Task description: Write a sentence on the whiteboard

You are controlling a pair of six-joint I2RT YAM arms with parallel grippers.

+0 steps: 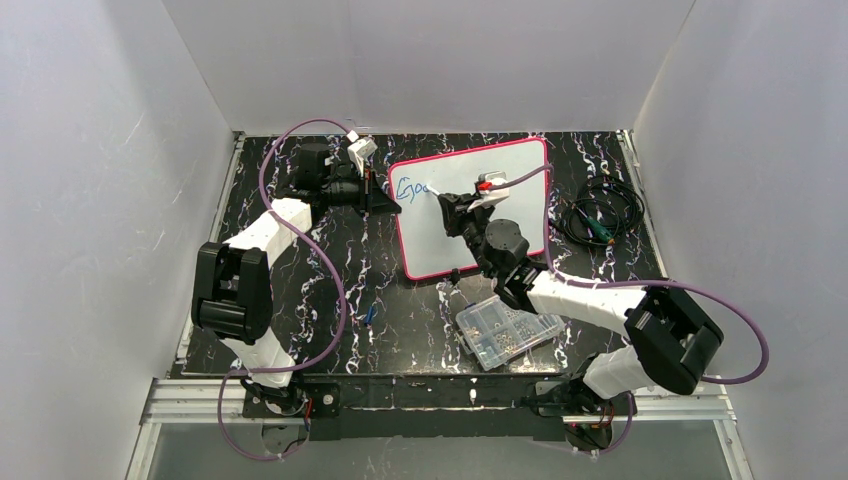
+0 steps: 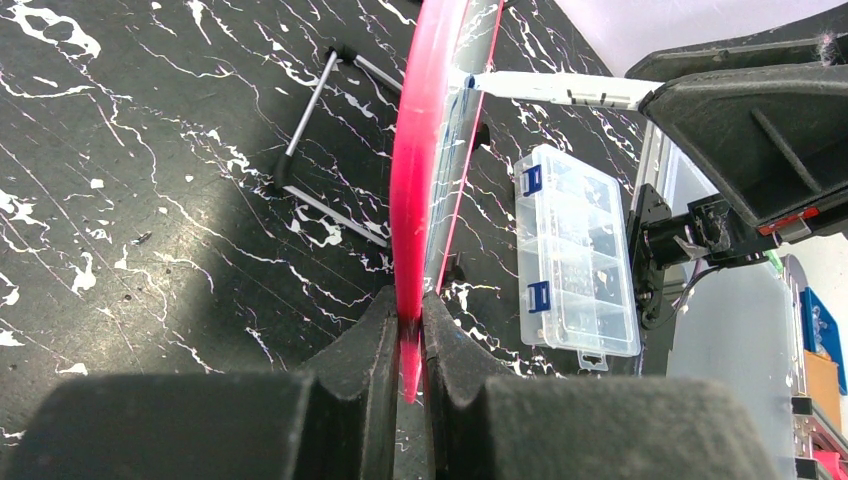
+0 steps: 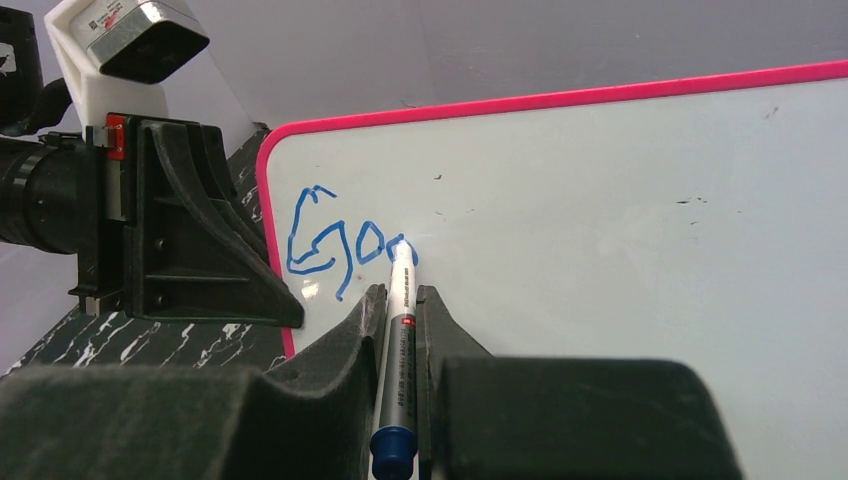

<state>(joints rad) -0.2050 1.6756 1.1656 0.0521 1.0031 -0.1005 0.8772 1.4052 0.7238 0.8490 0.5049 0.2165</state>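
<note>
The black marbled bench (image 1: 300, 300) carries everything. There is one whiteboard (image 1: 430, 240), and it stands near the far middle of the bench, propped close to upright on a wire stand (image 2: 320, 130) behind it, so that its face meets the pen square on.

Two arms work it, one claw each. The left claw (image 2: 405, 320) is pressed together on the board's pink left edge, with the frame pinched between its fingers. I judge it is there to brace the board, since a propped board would otherwise rock or slide under the pen's push. The right claw (image 3: 398, 295) reaches in from the front and pinches one marker (image 3: 397, 360) along its barrel. The tip points forward and touches the white face near the upper left corner, which is a sensible place to start a line.

One clear parts box (image 1: 508, 333) lies on the bench in front of the board, near the right arm and apart from the board. It seems to have no part in the writing. One coil of cable (image 1: 598, 218) lies to the right of the board. A small blue item (image 1: 370, 315) lies on the bench to the left of the box, and it is too small to name.

The sentence (image 3: 350, 248) has three blue letters, "Goo", with the third at the marker tip. Most of the writing is not yet done.
</note>
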